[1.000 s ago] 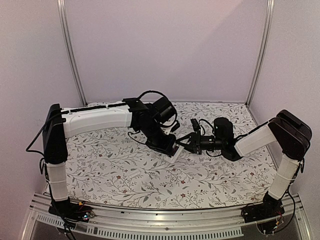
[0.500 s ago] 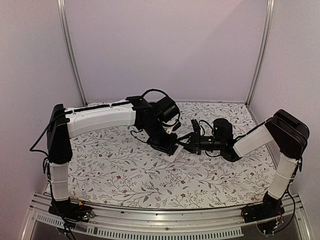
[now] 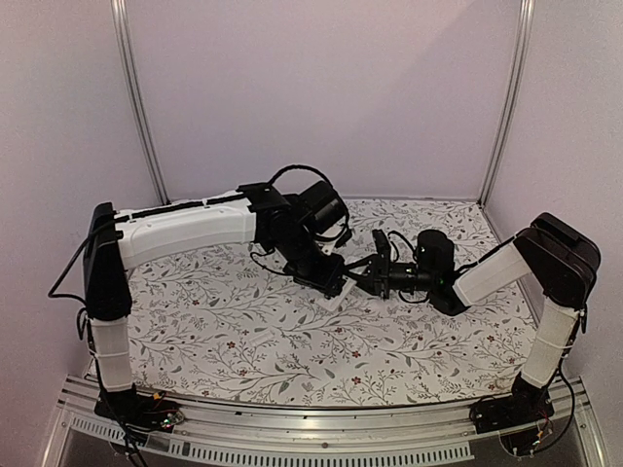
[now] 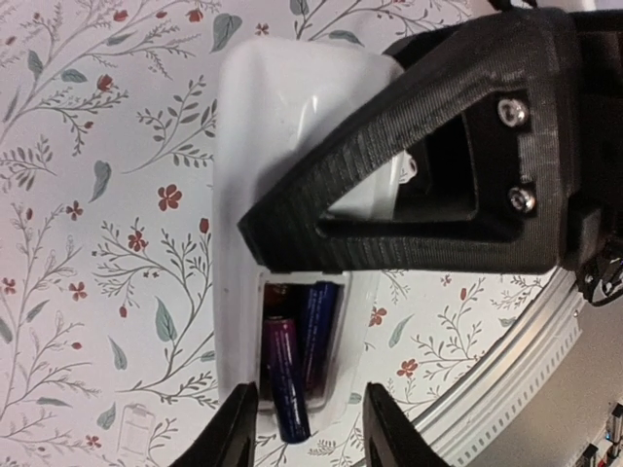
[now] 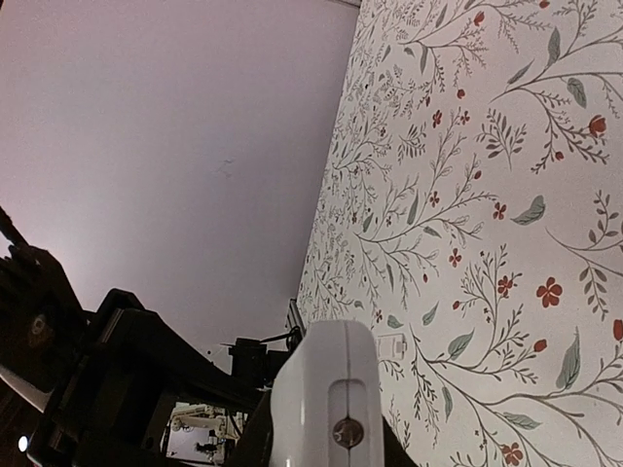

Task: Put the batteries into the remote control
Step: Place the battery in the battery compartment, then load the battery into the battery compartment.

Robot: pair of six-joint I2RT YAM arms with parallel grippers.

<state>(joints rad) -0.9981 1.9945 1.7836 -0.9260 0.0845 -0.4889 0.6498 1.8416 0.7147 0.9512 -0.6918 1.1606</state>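
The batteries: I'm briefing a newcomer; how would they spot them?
In the left wrist view, find the white remote control against the floral tablecloth. Its open recess near the bottom holds the batteries, side by side. They are the only slim dark cylinders: one purplish, one bluish.

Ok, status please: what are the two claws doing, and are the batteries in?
Left gripper open, over the battery bay. Right gripper shut on remote control. Both batteries in the open bay, one maybe not seated. Nothing blocking the bay.

This is a lab booth (aluminium posts (image 3: pixel 139 107), blank walls (image 3: pixel 321 88)).
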